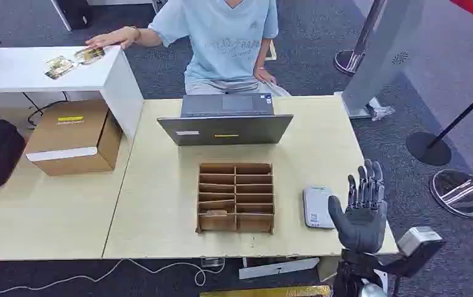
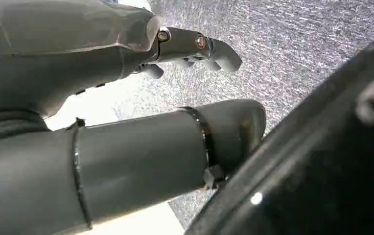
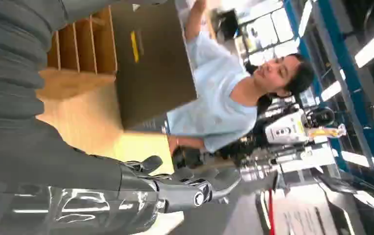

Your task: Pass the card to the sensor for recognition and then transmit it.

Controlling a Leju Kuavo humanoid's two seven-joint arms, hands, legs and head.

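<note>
Pale wooden tabletop (image 1: pixel 160 154) is seen from above, with a brown slotted cardboard card rack (image 1: pixel 235 197) and a small white flat sensor pad (image 1: pixel 317 206) just beside it. One card (image 1: pixel 216 212) appears to lie in a rack slot. The right hand (image 1: pixel 363 210) is raised near the pad, fingers apart, empty. The left hand (image 2: pixel 126 98) hangs empty over carpet, fingers loosely apart. Picking is judged not yet begun; a reach toward the seated person for a card is called for.

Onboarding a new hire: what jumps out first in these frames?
The robot's right hand, raised open-palmed at the table's near right corner beside a small white sensor. Mid-table sits a wooden slotted organizer, with a laptop behind it and a person seated opposite, reaching toward cards on a white side desk.
</note>
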